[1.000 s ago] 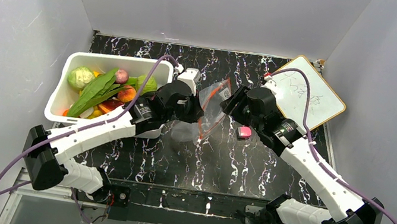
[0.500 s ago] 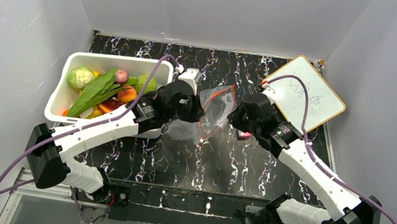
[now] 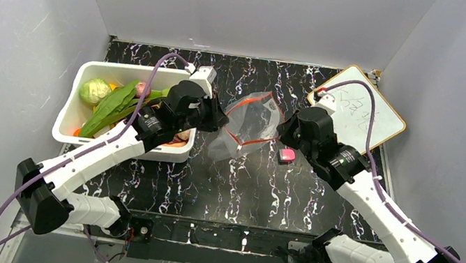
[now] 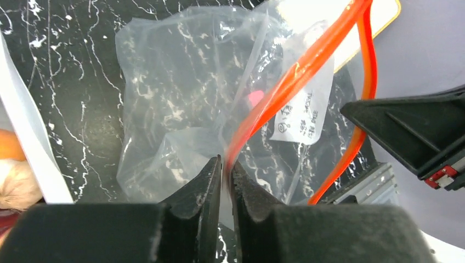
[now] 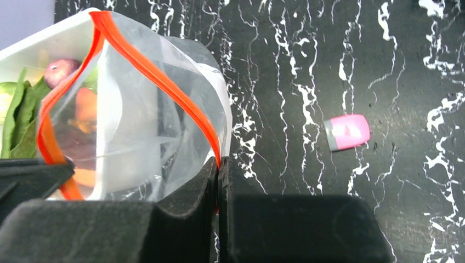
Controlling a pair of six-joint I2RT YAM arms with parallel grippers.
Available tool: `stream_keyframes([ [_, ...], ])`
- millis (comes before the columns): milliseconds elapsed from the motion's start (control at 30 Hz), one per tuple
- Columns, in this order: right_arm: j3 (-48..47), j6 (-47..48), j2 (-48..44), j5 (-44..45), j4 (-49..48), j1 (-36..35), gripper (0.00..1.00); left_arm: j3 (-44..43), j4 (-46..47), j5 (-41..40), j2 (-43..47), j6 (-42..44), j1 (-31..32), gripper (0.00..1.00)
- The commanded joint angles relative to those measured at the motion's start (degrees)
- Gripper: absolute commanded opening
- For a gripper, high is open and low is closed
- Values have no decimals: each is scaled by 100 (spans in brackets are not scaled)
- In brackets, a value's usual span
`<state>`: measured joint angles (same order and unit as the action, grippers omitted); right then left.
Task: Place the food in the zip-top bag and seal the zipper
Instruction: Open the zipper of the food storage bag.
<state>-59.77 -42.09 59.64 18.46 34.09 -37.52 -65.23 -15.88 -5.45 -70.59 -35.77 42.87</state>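
Both pinching the zipper rn: left gripper clamped on its left end, right gripper on the right, so the zip-top bag hangs open btwn them. Food sits in the bin just left, nearer my left arm imo.

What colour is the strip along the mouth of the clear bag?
Red-orange. The zipper strip shows best in the right wrist view.

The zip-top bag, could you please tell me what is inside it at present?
Nothing shows inside the zip-top bag: through the clear plastic only the marbled table and things behind the bag appear. The food lies in the white bin. The crumpled lower folds could hide something small.
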Motion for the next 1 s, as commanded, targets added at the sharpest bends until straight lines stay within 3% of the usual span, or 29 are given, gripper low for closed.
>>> stream_keyframes([
  [0,-670,391,164,36,-183,-4,0,29,9,223,203,198,-7,25],
  [67,-822,523,230,23,-113,-3,0,76,46,280,315,352,-7,43],
  [200,-1156,964,403,-83,-44,-8,0,-159,-462,-104,450,662,-13,70],
  [433,-1579,1095,670,-225,138,-9,0,-575,-1525,-1403,659,1182,-13,97],
  [600,-1548,1002,772,-510,-15,-7,0,-721,-2039,-2192,645,1282,-209,98],
  [700,-1367,941,712,-815,-204,-5,0,-824,-2284,-2551,488,1267,-539,90],
  [967,-972,964,387,-1175,-399,-10,0,-43,-1315,-2879,277,3807,-1289,91],
])
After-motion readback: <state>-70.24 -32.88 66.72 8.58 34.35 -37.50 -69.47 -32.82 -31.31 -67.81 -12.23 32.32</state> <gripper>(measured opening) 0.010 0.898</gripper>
